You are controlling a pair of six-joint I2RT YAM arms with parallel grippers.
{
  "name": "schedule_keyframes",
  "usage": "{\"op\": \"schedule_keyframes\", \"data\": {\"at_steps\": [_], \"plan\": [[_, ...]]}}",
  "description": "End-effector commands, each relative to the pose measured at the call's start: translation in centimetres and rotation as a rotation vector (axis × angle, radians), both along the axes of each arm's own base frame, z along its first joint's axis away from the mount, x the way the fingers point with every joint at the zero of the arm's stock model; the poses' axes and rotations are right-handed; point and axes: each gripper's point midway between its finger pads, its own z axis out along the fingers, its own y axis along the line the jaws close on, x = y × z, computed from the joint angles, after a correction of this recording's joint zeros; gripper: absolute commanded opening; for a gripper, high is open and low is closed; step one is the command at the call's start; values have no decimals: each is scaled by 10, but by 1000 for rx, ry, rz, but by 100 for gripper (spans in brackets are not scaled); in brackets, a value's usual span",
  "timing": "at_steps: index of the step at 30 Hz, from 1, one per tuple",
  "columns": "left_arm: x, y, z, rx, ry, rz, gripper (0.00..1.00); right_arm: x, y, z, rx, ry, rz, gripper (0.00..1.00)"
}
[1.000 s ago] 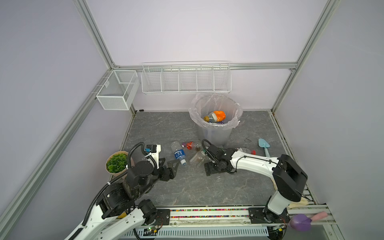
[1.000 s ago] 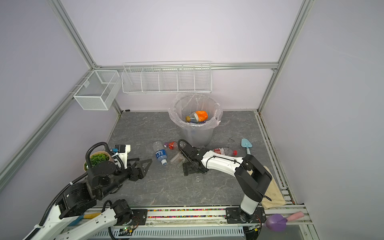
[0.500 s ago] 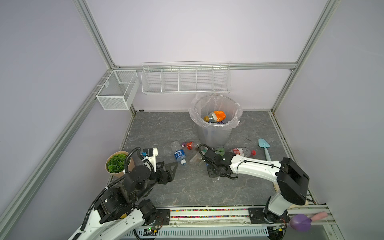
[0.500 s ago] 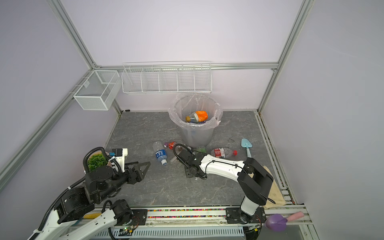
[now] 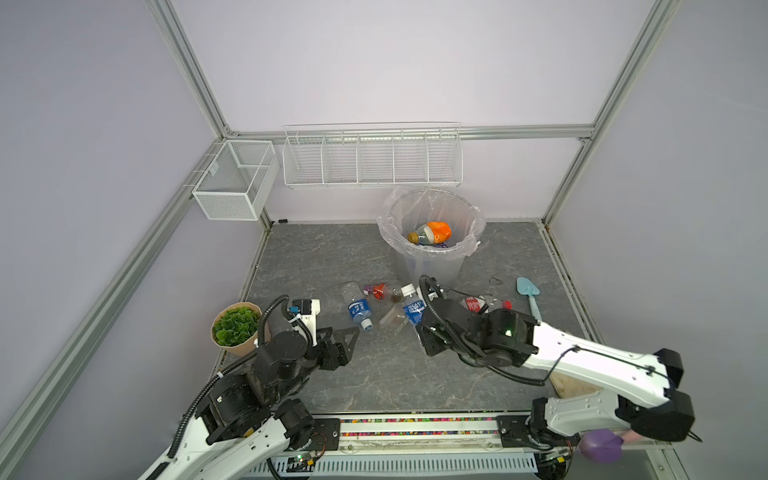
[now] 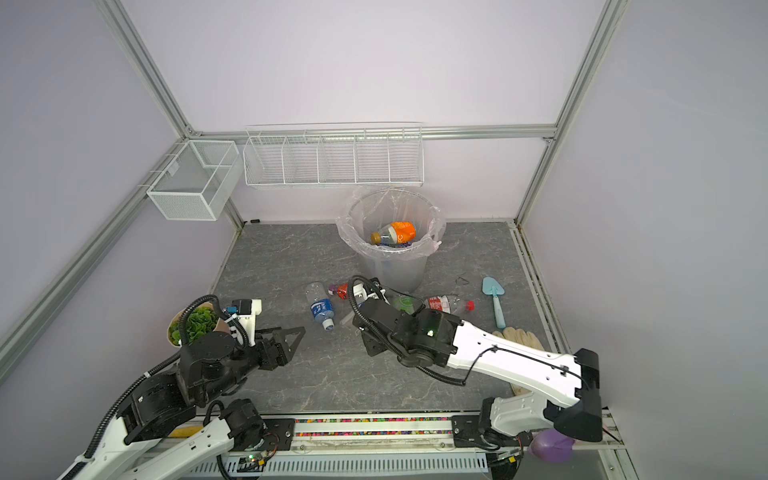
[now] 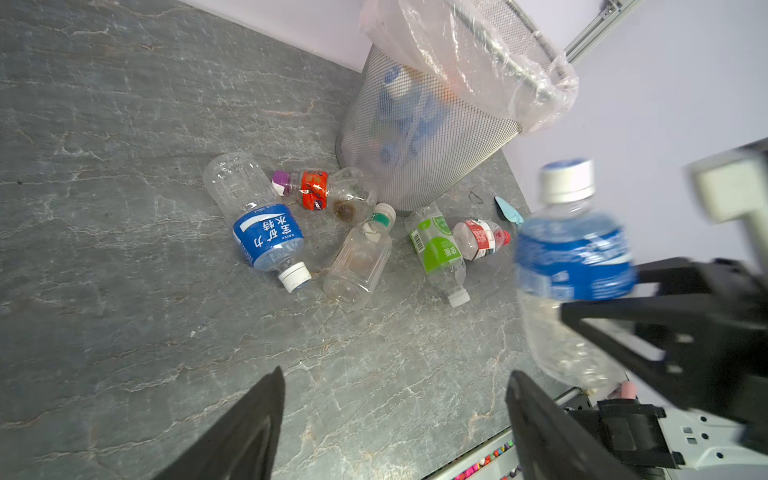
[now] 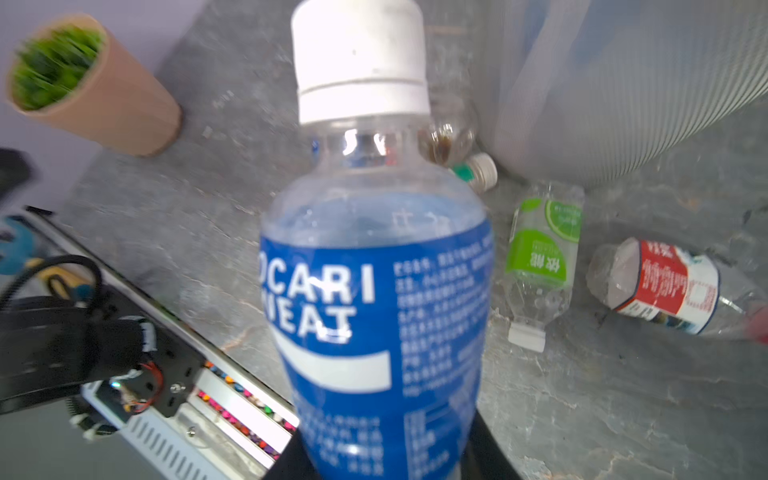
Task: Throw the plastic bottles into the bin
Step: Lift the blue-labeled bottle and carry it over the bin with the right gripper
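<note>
The right claw [image 5: 419,323] is closed on the lower body of a blue-labelled bottle [image 8: 374,291]. The white cap [image 8: 359,58] points away from the wrist. In the left wrist view this bottle stands nearly upright, raised above the counter [image 5: 316,257], and it is blurred. The claw holds it near the middle of the counter, just in front of the bin [image 5: 428,266].

The left claw [image 7: 397,374] is spread wide and holds nothing. It hangs over the front left part of the counter, well apart from the right claw.

Between the two claws and the bin, five more plastic bottles lie on their sides. A clear water bottle with a blue label [image 7: 266,232] lies furthest left. Just beside it, nearer the bin, is a small one with an orange label and a purple cap [image 7: 313,189]. A bare clear bottle with a green-ringed cap [image 7: 361,257] lies next. Then comes a green-labelled bottle [image 7: 436,245], and touching it a red-labelled bottle with a red cap [image 7: 480,239].

The bin stands at the back edge of the counter, right of the middle, and a clear bag is folded over its rim. Inside it an orange-labelled bottle [image 5: 430,232] lies on top of others.

A potted green plant [image 5: 235,328] sits at the left edge. A light blue trowel [image 5: 528,297] lies near the right edge, and pale gloves [image 6: 519,336] lie toward the front right corner. Two white wire baskets [image 5: 372,158] hang on the walls above the back left corner.
</note>
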Motion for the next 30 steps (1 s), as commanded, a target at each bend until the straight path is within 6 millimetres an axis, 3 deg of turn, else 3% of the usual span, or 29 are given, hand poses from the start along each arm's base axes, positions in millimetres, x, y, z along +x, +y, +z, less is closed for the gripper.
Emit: {"op": "schedule_keyframes", "data": {"at_steps": [1,6,16,24,30], "plan": [[0,-6,-10,-7,32,-10,83,1,-12,52,23,-154,29,23],[0,-10,-19,-8,50,-11,83,-6,-10,123,128,-287,88,23],[0,-18,-22,14,61,-26,83,-17,-18,226,242,-482,151,23],[1,-21,-22,16,63,-28,83,-20,-28,273,283,-585,156,24],[0,-22,-22,16,64,-33,83,-17,-33,288,275,-628,139,24]]}}
